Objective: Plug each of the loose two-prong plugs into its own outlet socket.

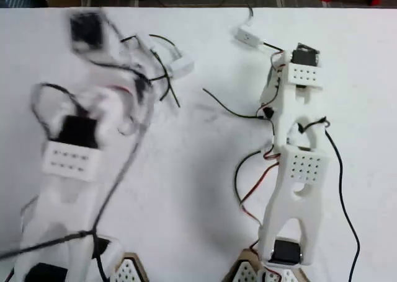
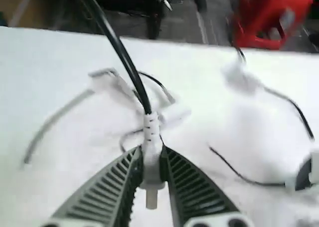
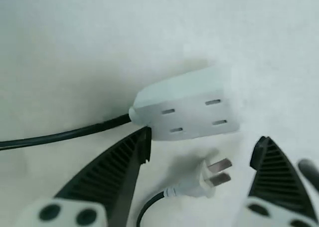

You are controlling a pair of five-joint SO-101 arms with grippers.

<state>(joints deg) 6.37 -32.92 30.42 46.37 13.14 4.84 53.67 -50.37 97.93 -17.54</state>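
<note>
My left gripper (image 2: 151,154) is shut on a white two-prong plug (image 2: 151,179) whose black cord (image 2: 119,52) runs up and away. It hangs above the table, short of a blurred white outlet block (image 2: 172,114). In the high view that outlet block (image 1: 180,65) lies at the back middle, beside the blurred left arm (image 1: 68,155). My right gripper (image 3: 204,142) is open over a loose white plug (image 3: 199,179) lying on the table beside a white outlet socket block (image 3: 187,110). This block (image 1: 248,36) lies under the right gripper, mostly hidden by the arm (image 1: 298,170) in the high view.
Thin black and red wires (image 1: 248,189) trail over the table between the arms. The table's far edge (image 1: 198,8) is behind the outlet blocks. A red stool (image 2: 269,10) stands on the floor beyond it.
</note>
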